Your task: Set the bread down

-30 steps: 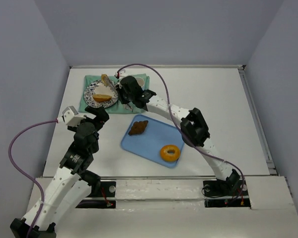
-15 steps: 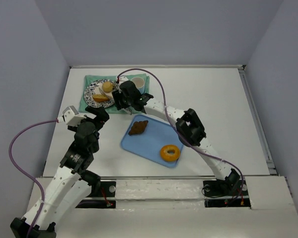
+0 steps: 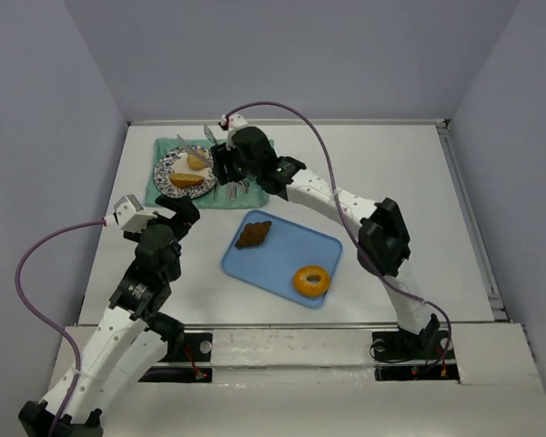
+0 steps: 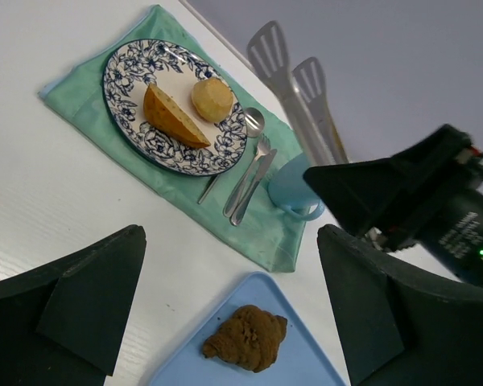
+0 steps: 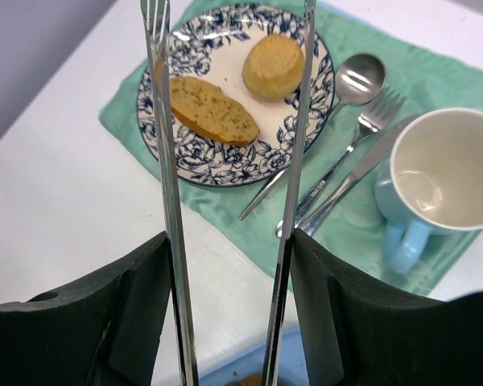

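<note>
The oblong golden-brown roll [image 3: 187,179] and the round tan bun [image 3: 197,161] both lie on the blue-flowered plate [image 3: 166,167] at the far left. They also show in the right wrist view, roll [image 5: 212,110] and bun [image 5: 274,67], and in the left wrist view, roll [image 4: 173,119] and bun [image 4: 212,99]. My right gripper [image 3: 229,167] is part open, holding metal tongs [image 5: 166,161]. The tongs' arms stand apart and empty above the plate [image 5: 219,172]. My left gripper [image 3: 184,217] is open and empty near the tray's left corner.
The plate sits on a green cloth [image 3: 162,193] with a spoon [image 5: 358,77], a fork, a knife and a pale blue mug [image 5: 440,170]. A blue tray [image 3: 282,271] holds a dark brown croissant-like pastry [image 3: 253,235] and an orange-glazed donut [image 3: 311,280].
The tongs held the bun above the plate a second ago. The bun now lies on the plate beside the roll, and the tongs have opened and lifted away.
</note>
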You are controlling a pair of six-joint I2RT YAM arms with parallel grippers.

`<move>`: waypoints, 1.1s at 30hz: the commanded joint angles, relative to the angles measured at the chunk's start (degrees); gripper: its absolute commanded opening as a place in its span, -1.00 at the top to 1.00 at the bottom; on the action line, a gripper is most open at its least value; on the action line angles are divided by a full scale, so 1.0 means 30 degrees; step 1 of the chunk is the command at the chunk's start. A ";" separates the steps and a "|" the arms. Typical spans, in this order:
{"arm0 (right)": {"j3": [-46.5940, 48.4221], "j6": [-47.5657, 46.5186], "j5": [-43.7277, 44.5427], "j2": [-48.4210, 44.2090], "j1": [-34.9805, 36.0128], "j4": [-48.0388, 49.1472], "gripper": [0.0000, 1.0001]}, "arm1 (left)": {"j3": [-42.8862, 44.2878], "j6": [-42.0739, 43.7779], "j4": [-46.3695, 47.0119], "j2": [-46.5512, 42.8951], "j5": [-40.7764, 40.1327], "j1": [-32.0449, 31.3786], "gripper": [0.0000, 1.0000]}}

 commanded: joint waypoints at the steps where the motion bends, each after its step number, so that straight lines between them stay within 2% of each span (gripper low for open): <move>1: -0.1552 -0.0466 0.0458 -0.2854 0.0024 0.2226 -0.26 | -0.0153 0.0061 0.0869 -0.0299 -0.0422 0.0097 -0.98; 5: -0.3981 -0.0116 0.2563 -0.5079 0.0024 0.2577 -0.25 | -0.0153 -0.0026 0.0693 -0.0562 -0.0480 0.0097 -0.98; 8: -0.7639 0.0877 0.5751 -0.9021 0.0024 0.2812 -0.24 | -0.0212 -0.0056 0.0634 -0.0767 -0.0451 0.0126 -0.98; 9: -0.9941 0.1056 0.6314 -0.9997 0.0024 0.2871 -0.24 | -0.0212 -0.0056 0.0634 -0.0797 -0.0393 0.0126 -0.98; 10: -0.9964 0.1261 0.6812 -1.1021 0.0024 0.2871 -0.24 | -0.0212 -0.0056 0.0634 -0.0826 -0.0421 0.0126 -0.98; 13: -1.6472 0.4498 1.0290 -1.5386 0.0024 0.1967 -0.23 | -0.0270 -0.0027 0.0663 -0.0798 -0.0450 0.0126 -0.98; 14: -1.7629 0.5385 1.0913 -1.7543 0.0024 0.0629 -0.23 | -0.0242 -0.0027 0.0663 -0.0768 -0.0480 0.0126 -0.98; 15: -1.8742 0.6148 1.1354 -1.7565 0.0024 0.0615 -0.23 | -0.0212 -0.0027 0.0634 -0.0739 -0.0480 0.0126 -0.98; 17: -2.0503 0.7786 1.2174 -2.0514 0.0024 -0.2214 -0.23 | -0.0212 -0.0056 0.0634 -0.0739 -0.0363 0.0126 -0.98; 18: -2.1758 0.9942 1.3020 -2.1394 0.0024 -0.4721 -0.24 | -0.0212 -0.0056 0.0692 -0.0739 -0.0363 0.0126 -0.98; 19: -2.2322 1.0950 1.3202 -2.2969 0.0024 -0.5819 -0.24 | -0.0299 -0.0085 0.0750 -0.0710 -0.0363 0.0126 -0.98; 20: -2.3372 1.2845 1.2682 -2.3565 0.0024 -0.7802 -0.24 | -0.0300 -0.0085 0.0780 -0.0709 -0.0450 0.0126 -0.98; 21: -2.3875 1.3734 1.2300 -2.4035 0.0024 -0.7822 -0.25 | -0.0300 -0.0085 0.0780 -0.0680 -0.0451 0.0126 -0.98; 23: -2.4872 1.6160 1.0956 -2.4826 0.0024 -0.9984 -0.29 | -0.0329 -0.0085 0.0838 -0.0622 -0.0509 0.0126 -0.98; 26: -2.6630 1.9296 1.0860 -2.5035 0.0024 -1.1833 -0.30 | -0.0300 -0.0114 0.0868 -0.0534 -0.0567 0.0126 -0.98; 31: -2.7660 2.0072 1.1795 -2.5386 0.0024 -1.1982 -0.28 | -0.0300 -0.0056 0.1072 -0.0096 -0.0481 0.0126 -0.98; 33: -2.7660 2.0042 1.2031 -2.5475 0.0024 -1.2040 -0.33 | -0.0213 0.0032 0.1103 0.0139 -0.0451 0.0126 -0.98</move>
